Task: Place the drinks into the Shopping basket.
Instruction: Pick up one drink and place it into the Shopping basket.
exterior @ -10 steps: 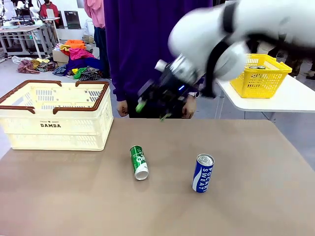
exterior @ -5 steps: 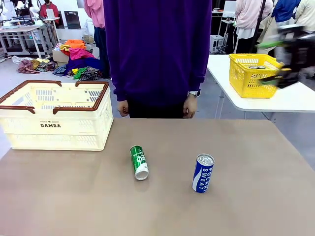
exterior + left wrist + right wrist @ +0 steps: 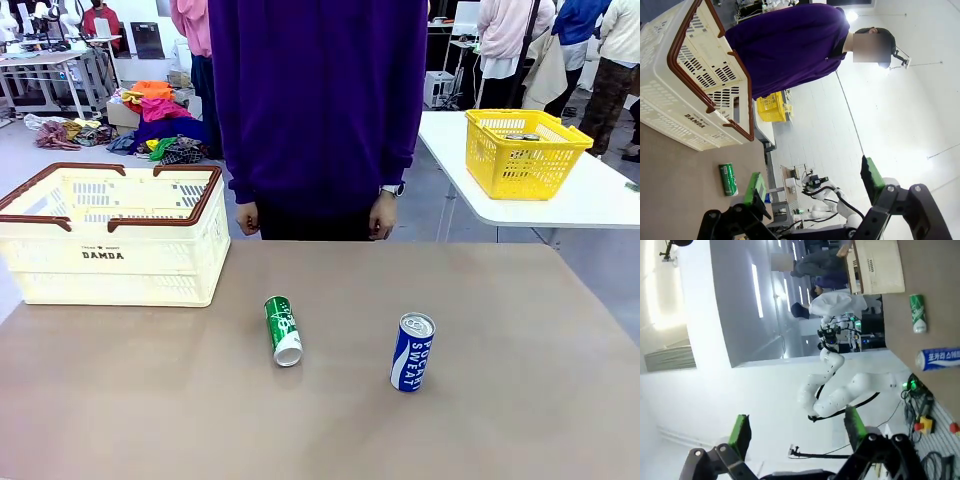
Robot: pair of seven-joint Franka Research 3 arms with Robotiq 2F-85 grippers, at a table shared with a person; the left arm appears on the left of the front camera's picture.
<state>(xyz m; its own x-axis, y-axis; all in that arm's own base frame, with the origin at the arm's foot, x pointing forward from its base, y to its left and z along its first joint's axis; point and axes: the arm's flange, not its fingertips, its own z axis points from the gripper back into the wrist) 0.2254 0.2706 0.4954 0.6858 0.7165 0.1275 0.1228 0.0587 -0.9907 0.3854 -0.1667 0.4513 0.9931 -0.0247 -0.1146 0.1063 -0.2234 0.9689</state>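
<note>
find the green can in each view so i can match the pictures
Front view: the green can lies on the table near the middle, left of the blue can.
Left wrist view: green can at lower left, on the table below the basket.
Right wrist view: green can at upper right, between the basket and the blue can.
Shared landmark: the cream basket, close to the can in every view.

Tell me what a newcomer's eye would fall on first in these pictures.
Probably the person in the purple top, standing at the table's far edge. Next, mid-table, a green can lies on its side and a blue can stands upright to its right. The cream Shopping basket sits far left.
</note>
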